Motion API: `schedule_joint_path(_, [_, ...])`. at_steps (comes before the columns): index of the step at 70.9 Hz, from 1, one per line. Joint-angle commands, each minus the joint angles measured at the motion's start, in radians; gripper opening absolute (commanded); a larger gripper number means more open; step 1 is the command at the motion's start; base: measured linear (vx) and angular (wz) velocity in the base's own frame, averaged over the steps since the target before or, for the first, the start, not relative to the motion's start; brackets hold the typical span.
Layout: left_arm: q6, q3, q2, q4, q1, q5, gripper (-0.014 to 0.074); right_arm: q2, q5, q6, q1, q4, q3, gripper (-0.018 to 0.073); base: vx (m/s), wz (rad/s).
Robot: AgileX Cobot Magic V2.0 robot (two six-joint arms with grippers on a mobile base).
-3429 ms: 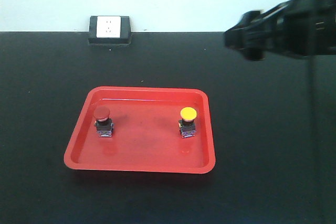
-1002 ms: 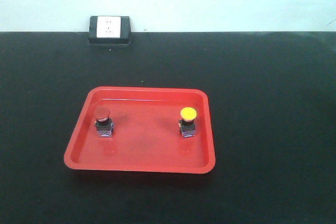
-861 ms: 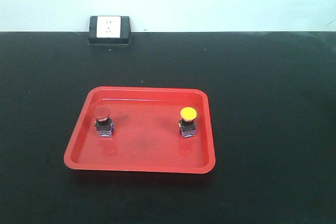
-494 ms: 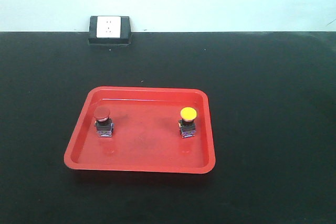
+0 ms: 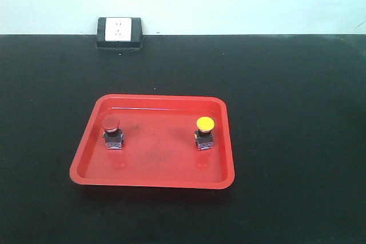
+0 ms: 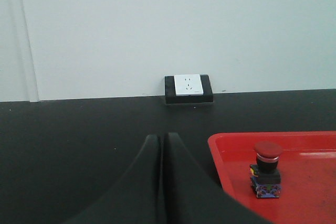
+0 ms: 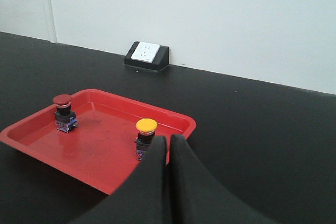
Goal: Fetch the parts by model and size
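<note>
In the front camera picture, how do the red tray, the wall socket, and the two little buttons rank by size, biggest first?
1. Red tray, by far the largest.
2. Wall socket, though it sits farther from the camera, so its true size is unsure.
3. Red button and yellow button: they look alike, so no ranking between them.

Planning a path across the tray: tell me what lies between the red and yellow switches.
Nothing: the front view shows only bare red tray floor between the red switch and the yellow switch.
</note>
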State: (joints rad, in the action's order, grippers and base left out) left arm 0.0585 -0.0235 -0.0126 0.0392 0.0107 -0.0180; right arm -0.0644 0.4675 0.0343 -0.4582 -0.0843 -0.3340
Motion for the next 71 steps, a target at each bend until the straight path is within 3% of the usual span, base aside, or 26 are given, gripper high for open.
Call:
schedule_joint_path(1, [0.002, 0.011, -0.014, -0.011, 0.001, 0.071, -0.0007, -0.015, -0.072, -0.003, 0.003, -0.013, -0.025, -0.0010, 0.00, 0.00])
schedule_joint_path(71, [0.003, 0.012, -0.013, -0.011, 0.001, 0.038, -0.0006, -0.015, -0.072, -0.003, 0.003, -0.013, -0.025, -0.0010, 0.00, 0.00])
